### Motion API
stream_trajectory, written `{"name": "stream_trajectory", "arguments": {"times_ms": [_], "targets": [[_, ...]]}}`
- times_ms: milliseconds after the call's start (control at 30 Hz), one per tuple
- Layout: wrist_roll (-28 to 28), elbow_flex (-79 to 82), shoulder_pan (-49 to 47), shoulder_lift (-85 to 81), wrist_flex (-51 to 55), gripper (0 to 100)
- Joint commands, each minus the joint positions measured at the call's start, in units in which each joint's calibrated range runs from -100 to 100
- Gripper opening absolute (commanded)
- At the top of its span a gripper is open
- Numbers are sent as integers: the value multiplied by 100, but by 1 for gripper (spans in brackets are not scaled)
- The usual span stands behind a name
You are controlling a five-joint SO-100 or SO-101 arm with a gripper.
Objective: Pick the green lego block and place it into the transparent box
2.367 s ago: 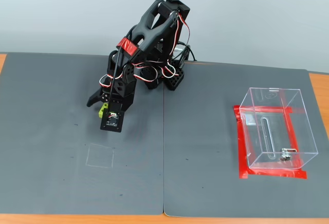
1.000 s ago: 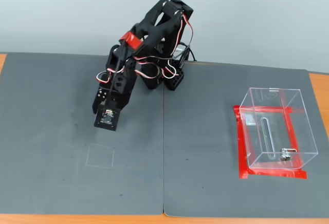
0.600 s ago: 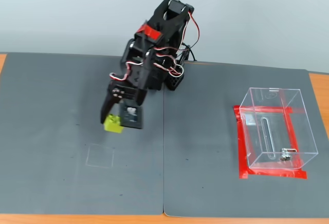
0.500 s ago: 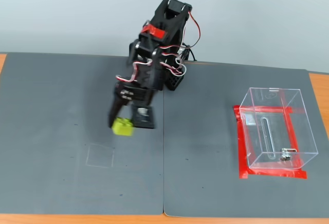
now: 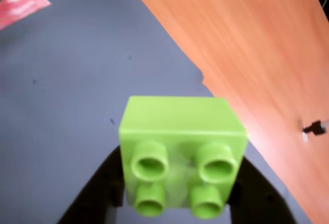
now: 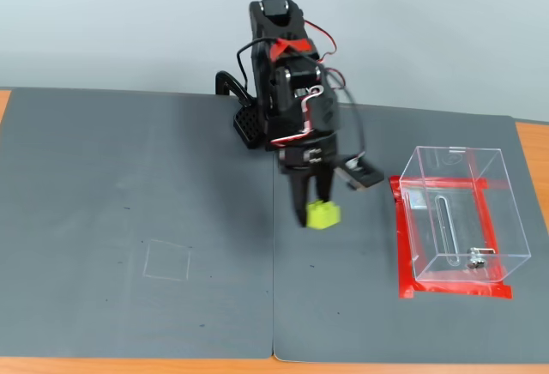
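Jaws: the gripper [image 6: 319, 211] is clenched on the green lego block [image 6: 322, 214], studs facing the wrist camera [image 5: 180, 152].
Block: held above the grey mat [image 6: 137, 220], left of the transparent box [image 6: 459, 215].
Path: open mat between them.
Around: red tape [image 6: 455, 289] at the box's foot; a faint square outline [image 6: 167, 261] far left.

You see the gripper [image 6: 319, 211] pointing down over the gray mat [image 6: 137, 220], its fingers clamped on the block [image 6: 322, 214], which hangs clear of the mat. The box [image 6: 463, 211] stands to the right in this view, well apart from the block, on red tape [image 6: 403, 254]. A faint square outline [image 6: 167, 261] marks the mat at left.
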Motion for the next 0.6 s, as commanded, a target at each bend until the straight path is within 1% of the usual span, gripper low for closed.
{"name": "stream_trajectory", "arguments": {"times_ms": [0,200,567], "targets": [[-55,-292,-623,-255,-48,7],[-263,-537,-1563,-238,-117,7],[-289,-899,-2846,-179,-256,7]]}}
